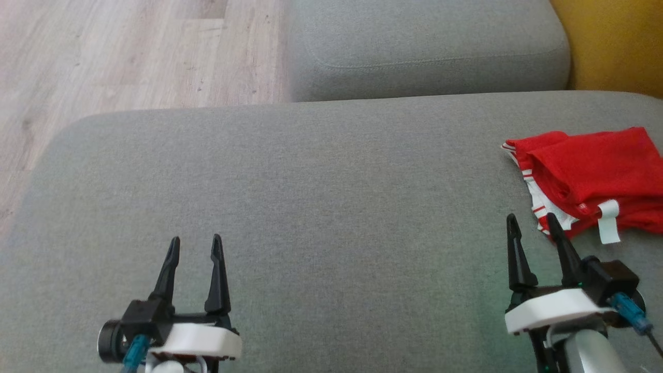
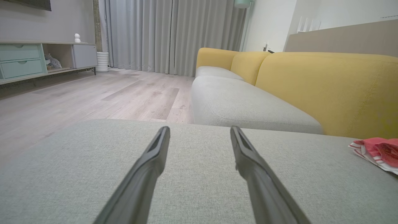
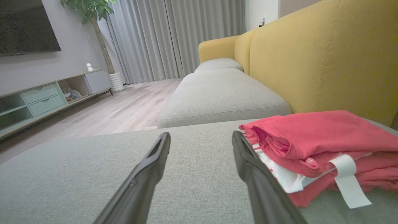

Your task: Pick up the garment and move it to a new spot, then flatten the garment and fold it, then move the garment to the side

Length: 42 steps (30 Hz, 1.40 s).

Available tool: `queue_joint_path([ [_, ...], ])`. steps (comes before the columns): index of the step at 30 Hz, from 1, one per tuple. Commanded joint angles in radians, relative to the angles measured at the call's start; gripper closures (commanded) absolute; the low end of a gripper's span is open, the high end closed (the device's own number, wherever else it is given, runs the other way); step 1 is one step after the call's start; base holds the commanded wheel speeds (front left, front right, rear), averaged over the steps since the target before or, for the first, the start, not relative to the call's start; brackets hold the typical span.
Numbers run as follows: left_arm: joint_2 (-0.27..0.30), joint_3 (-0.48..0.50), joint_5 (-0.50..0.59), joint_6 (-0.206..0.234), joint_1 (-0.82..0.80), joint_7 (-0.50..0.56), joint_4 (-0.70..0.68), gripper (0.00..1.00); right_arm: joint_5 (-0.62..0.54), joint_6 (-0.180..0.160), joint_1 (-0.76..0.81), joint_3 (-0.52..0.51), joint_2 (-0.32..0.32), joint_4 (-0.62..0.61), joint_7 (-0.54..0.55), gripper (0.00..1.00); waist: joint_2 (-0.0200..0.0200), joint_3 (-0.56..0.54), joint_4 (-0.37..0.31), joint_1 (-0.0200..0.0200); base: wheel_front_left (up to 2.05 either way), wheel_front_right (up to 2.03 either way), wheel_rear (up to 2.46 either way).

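- While I watch through the head camera, the left gripper (image 1: 196, 238) hangs over the near left part of the big grey seat cushion (image 1: 311, 181). Its two dark fingers are spread wide with nothing between them.
- The right gripper (image 1: 532, 217) is over the cushion's near right part, its fingers likewise spread wide and empty.
- The red garment (image 1: 595, 166) lies folded in a loose stack at the cushion's right side, partway back. It runs out of my head view on that side.
- Its white-striped trim (image 1: 538, 202) faces the cushion's middle, and a white label (image 1: 608, 220) hangs off the side nearest me.
- In the right wrist camera, that gripper's outer finger lies just beside the garment's striped edge. I cannot tell whether it touches the cloth.
- The left gripper is well apart from the garment, with bare cushion fabric between them.
- Beyond the cushion's far edge sits a second grey seat cushion (image 1: 424, 46), close against it. A yellow backrest (image 1: 616, 46) rises past the big cushion's far right corner.
- Pale wooden floor (image 1: 129, 52) shows past the cushion's far left corner.
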Motion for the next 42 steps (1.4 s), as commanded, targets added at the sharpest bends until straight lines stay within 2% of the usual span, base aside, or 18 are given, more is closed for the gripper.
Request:
queue_joint_path([
  [1, 0.003, 0.034, -0.005, -0.002, -0.028, -0.007, -0.027, 0.0, 0.009, -0.001, -0.032, 0.028, -0.003, -0.04, -0.013, 0.0, -0.0001, -0.001, -0.004, 0.0, 0.0, 0.0, 0.0],
  [7, 0.003, 0.034, -0.046, -0.004, -0.036, -0.007, -0.008, 0.0, 0.018, -0.001, -0.029, 0.034, -0.003, -0.049, -0.013, 0.0, -0.0001, -0.004, -0.009, 0.0, 0.0, 0.0, 0.0],
  [18, 0.003, 0.05, -0.114, -0.032, -0.038, -0.007, -0.007, 0.0, 0.027, -0.001, -0.029, 0.041, -0.003, -0.051, -0.013, 0.0, -0.0001, 0.0, -0.019, 0.0, 0.0, 0.0, 0.0],
  [28, 0.003, 0.056, -0.126, -0.027, -0.037, -0.007, -0.018, 0.0, 0.031, -0.001, -0.03, 0.046, -0.003, -0.049, -0.013, 0.0, -0.0001, -0.002, -0.024, 0.0, 0.0, 0.0, 0.0],
  [29, 0.0, 0.019, -0.117, -0.027, 0.0, 0.0, 0.018, 1.0, 0.023, 0.0, 0.0, 0.018, 0.0, -0.01, -0.001, 1.0, -0.0001, -0.002, -0.024, 0.0, 0.0, 0.0, 0.0],
  [31, 0.0, 0.017, -0.118, -0.027, 0.006, 0.002, 0.049, 1.0, 0.024, 0.0, 0.006, 0.019, 0.001, 0.021, 0.001, 1.0, -0.0001, -0.002, -0.024, 0.0, 0.0, 0.0, 0.0],
  [42, 0.0, 0.045, -0.249, -0.04, -0.003, 0.041, 0.042, 1.0, 0.173, 0.0, -0.001, 0.004, 0.001, 0.01, 0.039, 1.0, -0.0001, 0.002, -0.028, 0.0, 0.0, 0.0, 0.0],
])
